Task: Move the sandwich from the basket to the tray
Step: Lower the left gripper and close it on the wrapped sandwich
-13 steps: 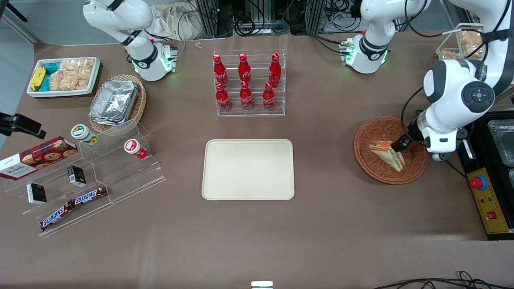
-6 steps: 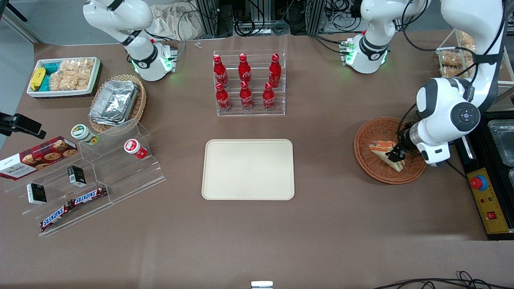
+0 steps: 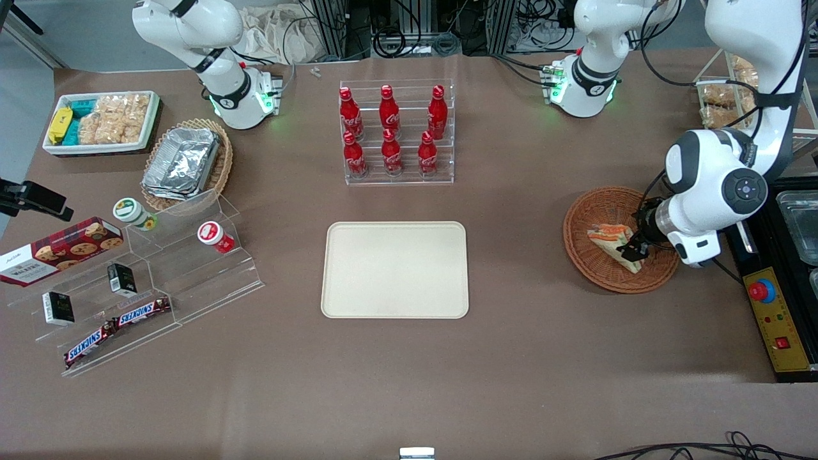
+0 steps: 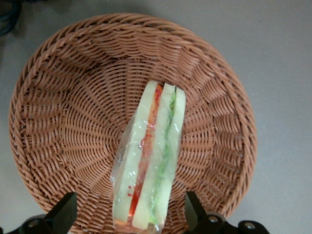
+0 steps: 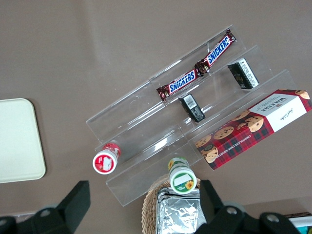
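Note:
The sandwich (image 3: pixel 610 239) is a clear-wrapped wedge lying in the reddish-brown wicker basket (image 3: pixel 591 268) toward the working arm's end of the table. My left gripper (image 3: pixel 632 247) is low over the basket at the sandwich's end. In the left wrist view the gripper (image 4: pixel 129 214) is open, with one finger (image 4: pixel 66 212) on each side of the sandwich (image 4: pixel 151 161) and a gap between each finger and the wrap. The basket's weave (image 4: pixel 58 97) fills most of that view. The cream-beige tray (image 3: pixel 395 269) lies bare at the table's middle.
A clear rack of red bottles (image 3: pixel 396 131) stands farther from the front camera than the tray. A black control box with a red button (image 3: pixel 762 291) lies beside the basket. An acrylic snack shelf (image 3: pixel 147 275), a foil-container basket (image 3: pixel 185 163) and a white snack bin (image 3: pixel 102 121) are toward the parked arm's end.
The left arm swung its elbow and the gripper came down over the sandwich's end in the basket. The sandwich and basket have not moved.

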